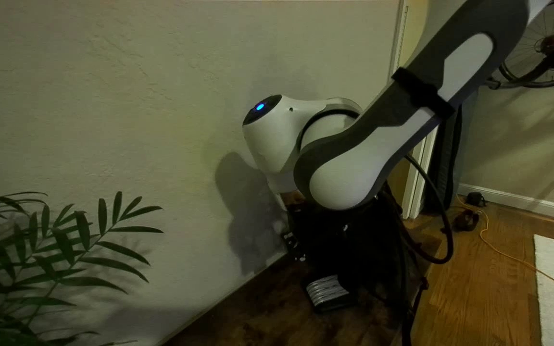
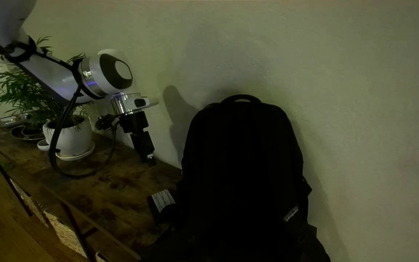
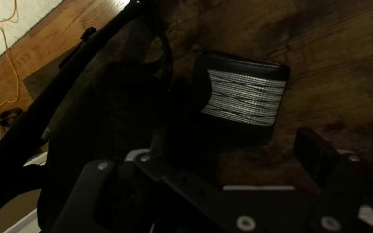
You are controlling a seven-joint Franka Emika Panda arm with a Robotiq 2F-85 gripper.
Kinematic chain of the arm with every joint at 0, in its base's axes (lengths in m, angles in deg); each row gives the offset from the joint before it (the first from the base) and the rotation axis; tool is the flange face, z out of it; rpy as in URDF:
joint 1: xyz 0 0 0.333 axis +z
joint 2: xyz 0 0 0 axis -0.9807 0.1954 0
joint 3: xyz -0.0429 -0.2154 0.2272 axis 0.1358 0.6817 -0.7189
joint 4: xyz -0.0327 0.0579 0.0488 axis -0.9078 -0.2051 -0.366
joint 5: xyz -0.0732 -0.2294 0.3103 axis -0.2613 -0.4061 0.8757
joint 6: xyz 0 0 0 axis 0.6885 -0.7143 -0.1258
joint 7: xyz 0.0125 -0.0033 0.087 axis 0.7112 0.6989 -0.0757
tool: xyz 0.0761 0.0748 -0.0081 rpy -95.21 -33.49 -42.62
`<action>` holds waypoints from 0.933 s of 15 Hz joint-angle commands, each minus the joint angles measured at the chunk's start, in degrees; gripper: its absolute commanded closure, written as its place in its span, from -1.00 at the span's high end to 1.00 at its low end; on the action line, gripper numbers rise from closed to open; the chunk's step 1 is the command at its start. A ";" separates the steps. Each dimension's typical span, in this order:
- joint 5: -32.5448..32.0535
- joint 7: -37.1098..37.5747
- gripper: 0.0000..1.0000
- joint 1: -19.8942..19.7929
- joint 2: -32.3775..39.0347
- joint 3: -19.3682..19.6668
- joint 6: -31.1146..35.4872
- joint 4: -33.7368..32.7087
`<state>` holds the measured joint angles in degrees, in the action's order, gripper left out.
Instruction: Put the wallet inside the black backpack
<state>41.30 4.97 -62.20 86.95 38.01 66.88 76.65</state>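
Above the table point(image 2: 122, 203), tool point(image 2: 150, 158) spread wide, apart from wallet point(image 3: 243, 97).

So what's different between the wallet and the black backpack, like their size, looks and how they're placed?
The wallet is small, while the black backpack is far larger. The wallet lies patterned face up on the wooden tabletop; the black backpack stands upright. The wallet shows a silvery-grey panel crossed by dark lines, whereas the black backpack is nearly all black, with a small pale label. Both are mainly dark.
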 commanded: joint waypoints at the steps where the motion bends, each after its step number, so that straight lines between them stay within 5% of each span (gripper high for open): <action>1: 0.52 -0.82 1.00 0.44 1.12 0.04 -1.11 -1.57; 14: 2.82 -1.83 1.00 0.61 9.70 -0.26 -3.13 -11.30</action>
<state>42.31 4.65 -62.19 94.36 37.69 66.79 69.09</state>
